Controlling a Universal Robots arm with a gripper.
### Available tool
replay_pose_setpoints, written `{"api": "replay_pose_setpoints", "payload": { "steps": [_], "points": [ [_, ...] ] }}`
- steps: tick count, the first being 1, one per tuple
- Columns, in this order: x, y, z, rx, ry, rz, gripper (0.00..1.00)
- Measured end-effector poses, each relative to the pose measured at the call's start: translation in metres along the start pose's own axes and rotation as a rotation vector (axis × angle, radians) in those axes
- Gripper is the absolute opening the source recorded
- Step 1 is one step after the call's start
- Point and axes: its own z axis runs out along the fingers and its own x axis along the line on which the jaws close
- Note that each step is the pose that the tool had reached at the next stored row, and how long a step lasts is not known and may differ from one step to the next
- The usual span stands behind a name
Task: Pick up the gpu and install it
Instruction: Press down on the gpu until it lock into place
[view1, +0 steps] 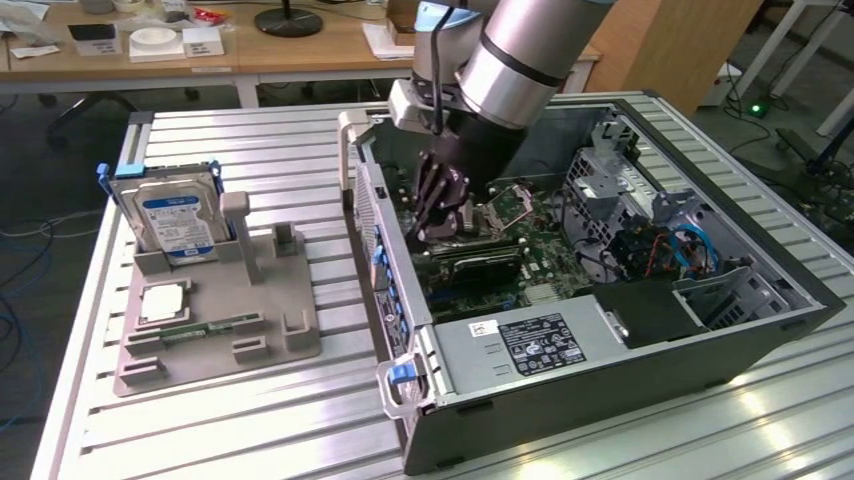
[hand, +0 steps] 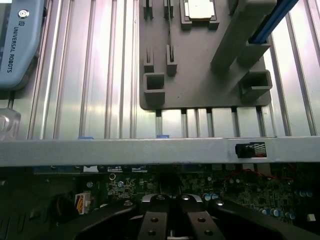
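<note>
1 arm reaches down into the open computer case (view1: 641, 300), and its gripper (view1: 434, 215) sits low over the motherboard (view1: 534, 255), fingers clenched together; in the wrist view the gripper (hand: 170, 220) shows both black fingers pressed side by side above the board. Whether anything is pinched between them cannot be told. The gpu (view1: 478, 262) appears as a dark, flat card lying just below the gripper on the motherboard, towards the near side of the fingers, though its seating in the slot is too dark to judge.

Around the gripper the case is crowded. The case's side wall (view1: 387, 250) stands upright just on the exterior view's left of the fingers, and in the wrist view it runs as a grey bar (hand: 150, 150) across the picture. The power supply (view1: 527, 345) with its black label fills the near end of the case, and a metal drive cage (view1: 627, 180) with blue and red cables (view1: 667, 250) stands on the exterior view's right.

Outside the case, on the ribbed aluminium table (view1: 200, 430), a grey parts holder (view1: 227, 300) lies well apart on the exterior view's left. It carries 1 silver hard drive (view1: 174, 220) standing upright, a square processor (view1: 160, 303) and a narrow green memory stick (view1: 214, 327).
</note>
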Motion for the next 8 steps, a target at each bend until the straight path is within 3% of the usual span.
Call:
{"api": "replay_pose_setpoints", "payload": {
  "steps": [5, 8],
  "points": [
    [-0.0010, 0.0009, 0.0001, -0.0086, 0.0009, -0.001, 0.11],
    [-0.0011, 0.0011, 0.0004, -0.0095, 0.0008, -0.001, 0.11]
  ]
}}
